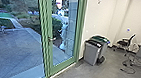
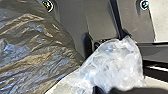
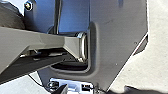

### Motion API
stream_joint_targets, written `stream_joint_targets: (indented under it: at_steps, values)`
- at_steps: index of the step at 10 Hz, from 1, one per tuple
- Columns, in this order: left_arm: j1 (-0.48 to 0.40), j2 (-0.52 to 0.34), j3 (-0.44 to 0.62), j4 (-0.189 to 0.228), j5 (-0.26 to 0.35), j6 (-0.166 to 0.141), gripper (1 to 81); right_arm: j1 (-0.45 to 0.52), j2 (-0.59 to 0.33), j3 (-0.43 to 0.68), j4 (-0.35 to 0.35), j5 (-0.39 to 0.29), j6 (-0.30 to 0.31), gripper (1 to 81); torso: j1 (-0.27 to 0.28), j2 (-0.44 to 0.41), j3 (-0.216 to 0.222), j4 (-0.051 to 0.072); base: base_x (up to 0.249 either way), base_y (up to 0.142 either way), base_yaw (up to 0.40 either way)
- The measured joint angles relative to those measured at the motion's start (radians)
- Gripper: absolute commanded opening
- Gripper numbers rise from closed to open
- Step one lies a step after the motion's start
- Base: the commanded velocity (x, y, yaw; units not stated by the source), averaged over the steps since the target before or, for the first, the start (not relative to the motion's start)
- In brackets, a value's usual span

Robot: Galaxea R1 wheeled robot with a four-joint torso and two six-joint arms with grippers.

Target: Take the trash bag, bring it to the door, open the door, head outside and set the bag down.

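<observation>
So the dark trash bag (image 2: 32, 50) is down by my base, close in at the left wrist, with some pale crumpled plastic (image 2: 117, 65) right beside it. Can't tell if that's part of the same bag. Keeping the load low and close makes sense to me, since it shouldn't swing into the glass door (image 1: 62, 66), which looks shut. I'd guess it's on the left side so the right arm is free for the handle (image 1: 52, 39). Can't tell whether either set of jaws is spread or pinching, tbh.
</observation>
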Motion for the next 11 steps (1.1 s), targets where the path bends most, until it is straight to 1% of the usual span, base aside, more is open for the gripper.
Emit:
stream_joint_targets:
  at_steps: [7,8,11]
  values:
    - [0.000,0.000,0.000,0.001,0.000,0.000,1.0,-0.003,0.000,0.000,0.000,0.000,0.000,81.1,0.000,0.000,0.000,0.000,0.175,-0.093,0.000]
    - [0.000,0.000,0.000,0.001,0.000,0.000,1.0,-0.002,0.000,0.000,0.000,0.000,0.000,81.1,0.000,0.000,0.000,0.000,0.177,-0.065,0.000]
    - [0.000,0.003,0.000,0.001,0.000,0.000,1.0,-0.003,-0.004,-0.001,0.000,0.000,0.000,81.1,0.000,0.000,0.000,0.000,0.176,0.000,0.000]
